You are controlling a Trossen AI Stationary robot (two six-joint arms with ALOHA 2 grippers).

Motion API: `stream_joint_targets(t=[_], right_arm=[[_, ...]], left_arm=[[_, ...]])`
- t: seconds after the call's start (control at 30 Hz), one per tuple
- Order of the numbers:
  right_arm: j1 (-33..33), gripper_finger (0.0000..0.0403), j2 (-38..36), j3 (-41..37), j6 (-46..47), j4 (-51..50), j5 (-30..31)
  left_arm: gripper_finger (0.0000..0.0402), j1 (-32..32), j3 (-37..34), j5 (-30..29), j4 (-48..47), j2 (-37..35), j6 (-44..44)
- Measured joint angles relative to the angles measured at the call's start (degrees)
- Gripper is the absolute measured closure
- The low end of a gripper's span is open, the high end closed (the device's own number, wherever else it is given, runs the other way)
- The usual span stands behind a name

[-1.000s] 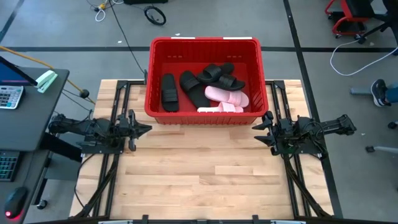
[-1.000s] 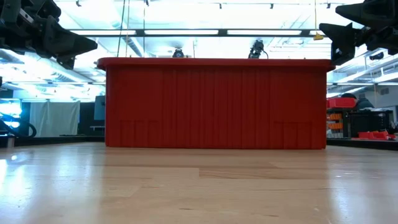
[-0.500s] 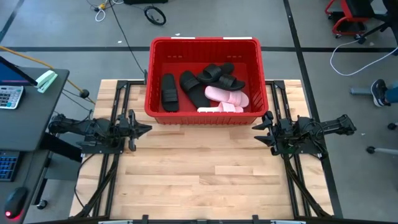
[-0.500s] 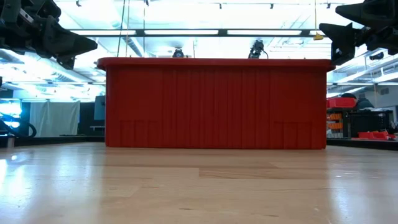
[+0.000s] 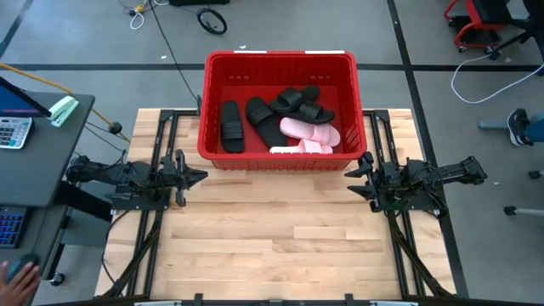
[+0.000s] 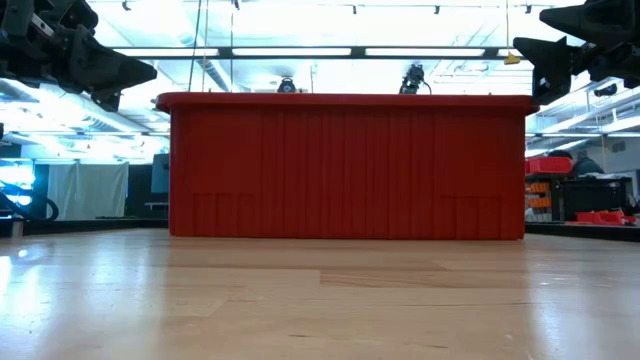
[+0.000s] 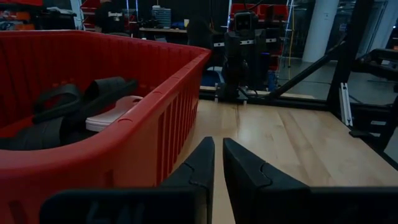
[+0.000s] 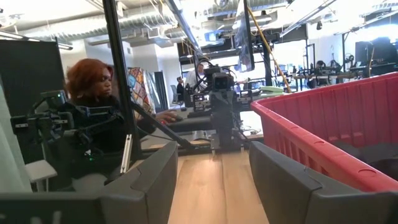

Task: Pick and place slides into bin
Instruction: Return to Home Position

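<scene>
Nothing on the worktop point(image 5: 272, 246) has moved since the earlier frame: both arms, the bin point(image 5: 276, 160) and its contents lie just as they did. The only change is off the worktop at the high view's lower left corner, where what looks like a person's hand point(image 5: 17, 272) now shows. As for the job, it appears finished: all six slides point(image 5: 280, 119), four black and two pink, lie inside the bin at the worktop's far edge, and none is left on the wood. The left hand point(image 5: 201, 177) sits pulled back beside the bin's near left corner, its fingers drawn almost together around nothing. The right hand point(image 5: 351, 178) mirrors it at the near right corner, fingers half open and empty. Only parking the arms seems left.
</scene>
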Motion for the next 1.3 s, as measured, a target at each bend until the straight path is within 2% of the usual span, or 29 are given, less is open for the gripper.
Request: stream_joint_targets(t=[0.27,0.63,0.97,1.3], right_arm=[[0.0,0.0197,0.0,0.0,0.0,0.0,0.0],[0.0,0.0197,0.0,0.0,0.0,0.0,0.0],[0.0,0.0197,0.0,0.0,0.0,0.0,0.0],[0.0,0.0197,0.0,0.0,0.0,0.0,0.0]], left_arm=[[0.0374,0.0,0.0,0.0,0.0,0.0,0.0],[0.0361,0.0,0.0,0.0,0.0,0.0,0.0],[0.0374,0.0,0.0,0.0,0.0,0.0,0.0],[0.0361,0.0,0.0,0.0,0.0,0.0,0.0]])
